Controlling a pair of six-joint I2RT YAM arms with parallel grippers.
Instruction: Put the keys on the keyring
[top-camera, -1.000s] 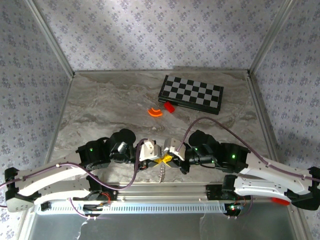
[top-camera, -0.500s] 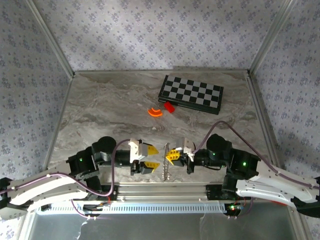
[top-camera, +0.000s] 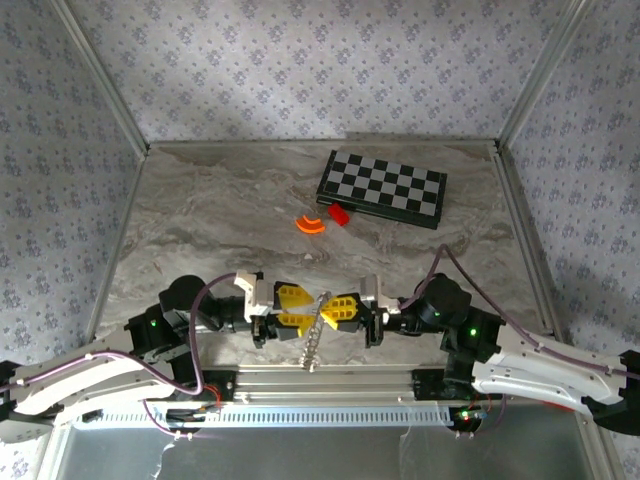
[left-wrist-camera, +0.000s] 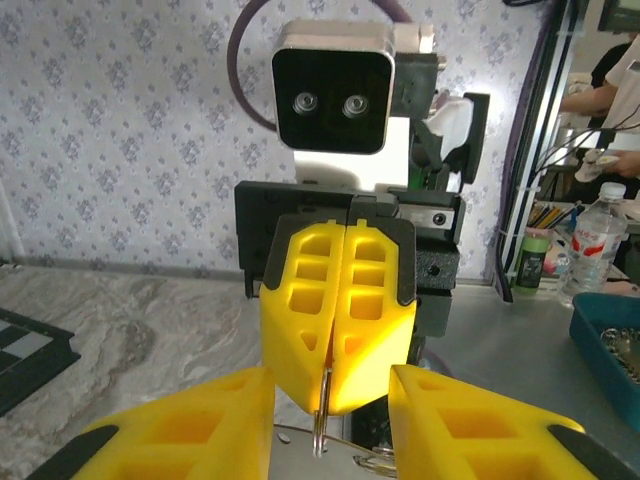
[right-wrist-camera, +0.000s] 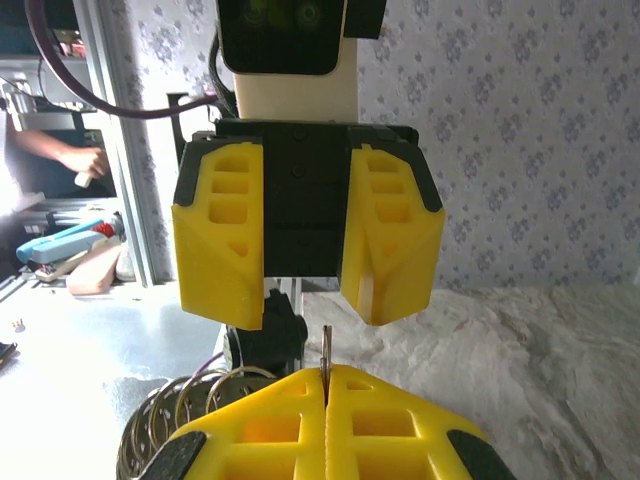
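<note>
Right gripper (left-wrist-camera: 328, 385): yellow fingers pressed flat together, pinching a thin silver keyring (left-wrist-camera: 319, 430); its own wrist view adds a sliver of metal rising from the seam.

Left gripper (right-wrist-camera: 310, 300): faces it nose to nose, fingers parted, holding nothing.

Chain of rings (top-camera: 314, 340): dangles between the two at the near edge of the table (top-camera: 220, 220) (a pale streak from overhead, a coil from the right wrist).

Key: too small to pick out among the metal.

Far back, close together: chessboard (top-camera: 382, 188), orange arc (top-camera: 311, 225), red block (top-camera: 340, 214).
</note>
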